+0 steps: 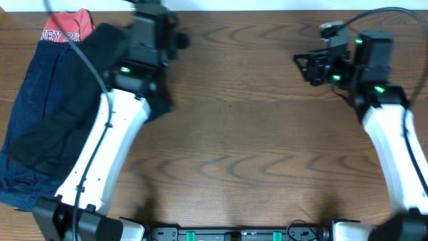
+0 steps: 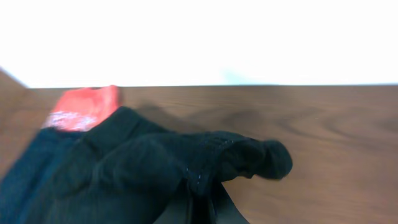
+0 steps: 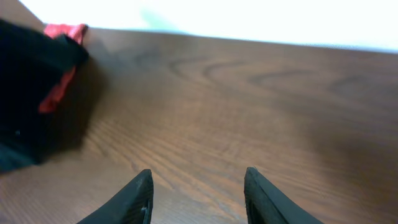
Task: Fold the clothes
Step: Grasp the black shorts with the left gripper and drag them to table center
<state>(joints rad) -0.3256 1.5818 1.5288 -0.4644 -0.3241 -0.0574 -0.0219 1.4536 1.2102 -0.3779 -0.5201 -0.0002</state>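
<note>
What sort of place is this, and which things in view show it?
Probably a robotics test bench rather than a home: a left arm and right arm mounted at a wood-grain table, the left gripper pinching a black garment beside a red shirt, and a plain white backdrop.

Robotics lab, wood-grain table (image 1: 254, 134), left arm (image 1: 107, 154) and right arm (image 1: 394, 147) mounted at its edge, white backdrop (image 2: 249, 37)

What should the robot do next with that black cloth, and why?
Probably pull the black garment out to the middle of the table: the left gripper is shut on a fold of it, and it hangs partly over the blue garment. The right gripper is open, empty.
</note>
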